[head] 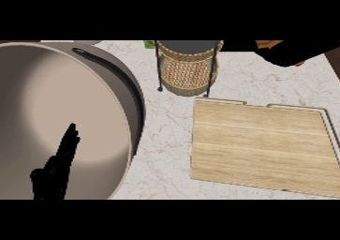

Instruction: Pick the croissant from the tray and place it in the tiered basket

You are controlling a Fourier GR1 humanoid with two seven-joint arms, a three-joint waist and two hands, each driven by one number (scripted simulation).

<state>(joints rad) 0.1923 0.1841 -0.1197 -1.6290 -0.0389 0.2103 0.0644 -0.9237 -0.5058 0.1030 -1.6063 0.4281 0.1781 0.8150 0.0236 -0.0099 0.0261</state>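
The right hand (pixel 297 50) curled around the croissant (pixel 268 44), holding it just beside the tiered basket (pixel 188 68), away from the wooden tray (pixel 262 145). The left hand (pixel 60 159) rested at lower left, fingers straight.

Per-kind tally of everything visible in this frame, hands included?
Black robot hands: 2, left hand and right hand
Woven wicker tiered basket: 1
Light wooden tray: 1
Large round beige bowl: 1
Golden-brown croissant in right hand: 1
Small green item: 1
Total: 7
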